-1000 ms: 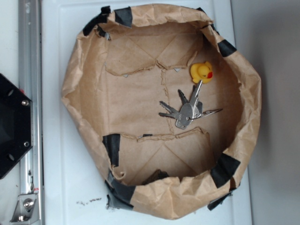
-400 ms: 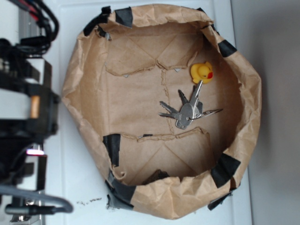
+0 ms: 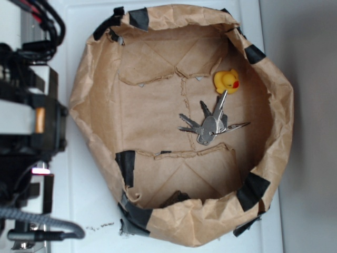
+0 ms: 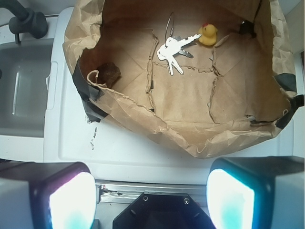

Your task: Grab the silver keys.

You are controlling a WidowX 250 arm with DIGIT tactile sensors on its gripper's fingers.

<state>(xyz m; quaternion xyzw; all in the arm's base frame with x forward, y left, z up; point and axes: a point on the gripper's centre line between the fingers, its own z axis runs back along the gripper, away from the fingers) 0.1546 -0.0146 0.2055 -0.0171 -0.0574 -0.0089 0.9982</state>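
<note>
Exterior: silver keys point(image 3: 209, 122) lie fanned on the floor of the brown paper bin point(image 3: 79, 105), right of centre, one key tip touching the yellow duck point(image 3: 226, 81) just above them. The arm point(image 3: 29, 121) sits at the left edge, outside the bin wall and well apart from the keys. The jaws are visible in this view.

Wrist: gripper point(image 4: 150, 200) looks down from outside the bin's near rim. The two fingers point(image 4: 62, 200) sit at opposite lower corners, so the jaws are wide and empty. Keys point(image 4: 172, 48) lie at the far side of the bin floor, duck point(image 4: 208, 35) touching them at the right.

Progress: nothing grabbed yet. Left to do: reach over the rim, descend on the keys, close without catching the duck.
</note>
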